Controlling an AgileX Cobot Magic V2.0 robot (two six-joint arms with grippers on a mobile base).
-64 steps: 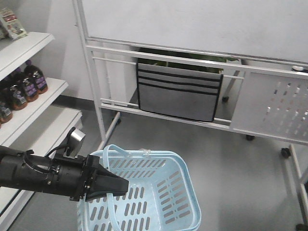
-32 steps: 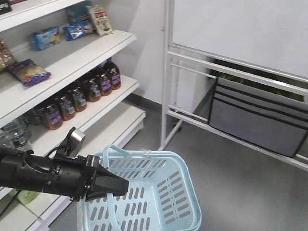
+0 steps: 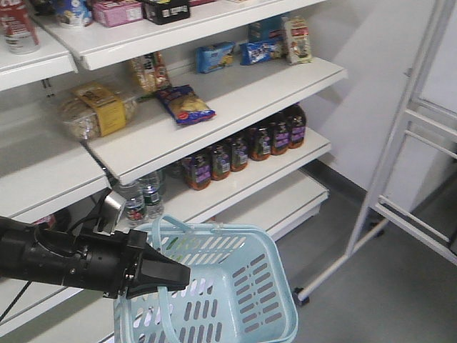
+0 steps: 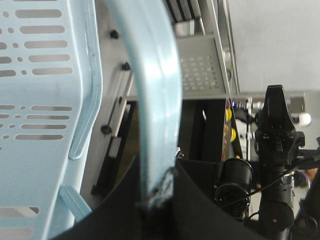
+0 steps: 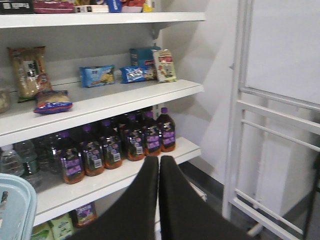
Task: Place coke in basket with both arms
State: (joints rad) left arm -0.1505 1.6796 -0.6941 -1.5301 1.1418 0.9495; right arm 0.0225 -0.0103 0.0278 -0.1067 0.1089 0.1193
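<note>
The light blue basket (image 3: 230, 231) hangs at the bottom centre of the front view, and nothing shows inside it. My left gripper (image 3: 182, 274) is shut on the basket's loop handle (image 4: 152, 75), which runs up from between the jaws (image 4: 157, 186). My right gripper (image 5: 159, 160) is shut on nothing and points at the shelves; the basket's rim (image 5: 20, 200) shows at its lower left. A red-wrapped bottle (image 3: 18, 27) stands on the top shelf, cut off by the frame. I cannot tell whether it is the coke.
White store shelves (image 3: 235, 107) fill the left and centre. They hold dark juice bottles (image 3: 243, 151), water bottles (image 3: 139, 196) and snack packs (image 3: 183, 105). A white wheeled metal frame (image 3: 400, 143) stands on the right over grey floor (image 3: 371, 300).
The front view has swung left, from the whiteboard stand onto the shelves. My left gripper and the basket keep the same place in the frame.
</note>
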